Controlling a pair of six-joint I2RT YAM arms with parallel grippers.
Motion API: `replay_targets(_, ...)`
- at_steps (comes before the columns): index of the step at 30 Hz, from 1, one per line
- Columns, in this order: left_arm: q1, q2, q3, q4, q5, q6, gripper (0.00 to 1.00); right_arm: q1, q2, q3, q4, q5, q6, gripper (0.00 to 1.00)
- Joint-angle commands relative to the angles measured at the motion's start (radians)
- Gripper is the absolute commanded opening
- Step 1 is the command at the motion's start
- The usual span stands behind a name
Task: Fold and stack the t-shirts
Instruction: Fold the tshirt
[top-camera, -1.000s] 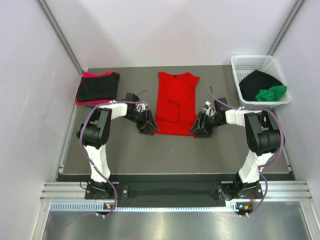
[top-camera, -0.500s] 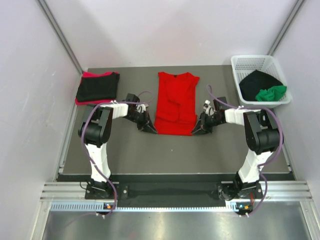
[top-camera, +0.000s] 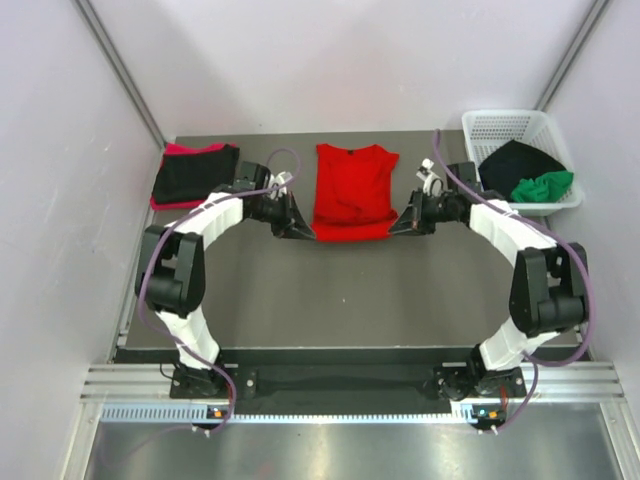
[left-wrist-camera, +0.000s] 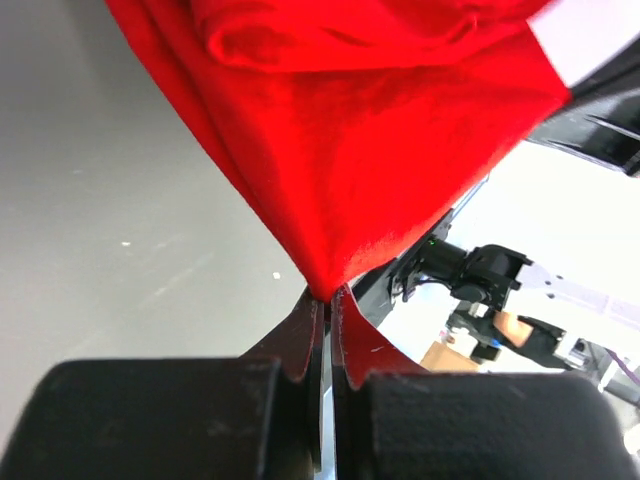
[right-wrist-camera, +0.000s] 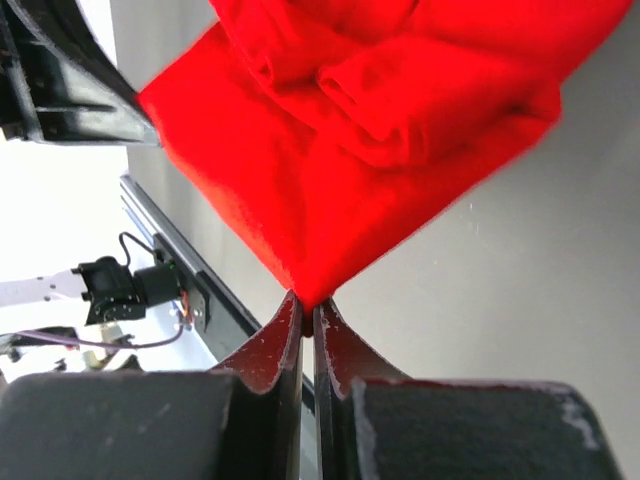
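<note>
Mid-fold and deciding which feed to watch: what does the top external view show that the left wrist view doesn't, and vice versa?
Top external only: the folded stack at far left, and the basket holding a black shirt and a green shirt. Left wrist only: the close-up of the cloth corner pinched in the shut left gripper. Both: the red t-shirt and the grey table.

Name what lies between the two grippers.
The bright red t-shirt spans the gap between left gripper and right gripper, each pinching a corner; top view shows it.
</note>
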Motion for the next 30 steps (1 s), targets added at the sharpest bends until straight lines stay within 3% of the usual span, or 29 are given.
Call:
replay_targets(1, 0.005, -0.091, 0.019, -0.027, 0.026, 0.023, 0.0, -0.024, -0.077, 0.028, -0.089, -0.012, -0.076, 0.0)
replay_targets(11, -0.003, -0.175, -0.121, -0.008, 0.026, -0.004, 0.0, -0.041, -0.164, -0.144, -0.038, 0.002, -0.06, 0.0)
replay_targets(16, -0.01, -0.201, -0.15, 0.006, 0.028, -0.015, 0.0, -0.051, -0.172, -0.149, -0.038, 0.005, -0.06, 0.0)
replay_targets(24, -0.004, -0.153, -0.034, 0.042, -0.016, 0.016, 0.0, -0.081, -0.027, 0.06, 0.003, 0.005, -0.062, 0.0)
replay_targets(30, 0.013, 0.056, 0.256, 0.053, -0.064, 0.12, 0.0, -0.085, 0.214, 0.333, 0.061, 0.0, -0.054, 0.02)
